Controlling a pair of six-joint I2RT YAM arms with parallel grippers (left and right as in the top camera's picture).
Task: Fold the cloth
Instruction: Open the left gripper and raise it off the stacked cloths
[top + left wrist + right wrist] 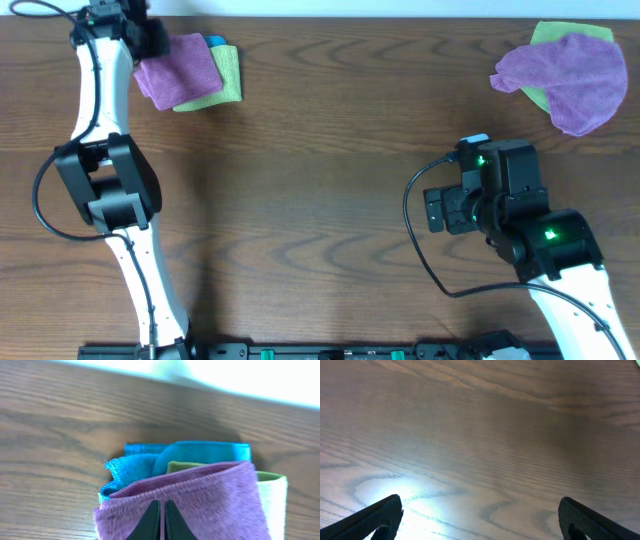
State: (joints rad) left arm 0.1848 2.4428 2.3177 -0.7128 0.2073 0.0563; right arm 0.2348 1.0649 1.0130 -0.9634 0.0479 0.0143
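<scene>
- Left gripper (pixel 150 40): found at the left edge of the cloth (pixel 180 68). Jaws are closed tight, with the tips well above the cloth's pile. No fabric is pinched.
- The cloth: pinkish-purple, seen as a flat folded shape.
- Lime-green cloth (pixel 228 85): found under the cloth, showing past its right side.
- Blue cloth (pixel 217 42): tucked beneath the cloth, showing at its far edge.
- Right gripper (pixel 435 210): held well to the right of the cloth, over bare table (pixel 320 130). Jaws are spread wide and nothing is held.
- Violet cloth (pixel 570 75): crumpled, farthest right of the cloth, on a second green cloth (pixel 560 32).
</scene>
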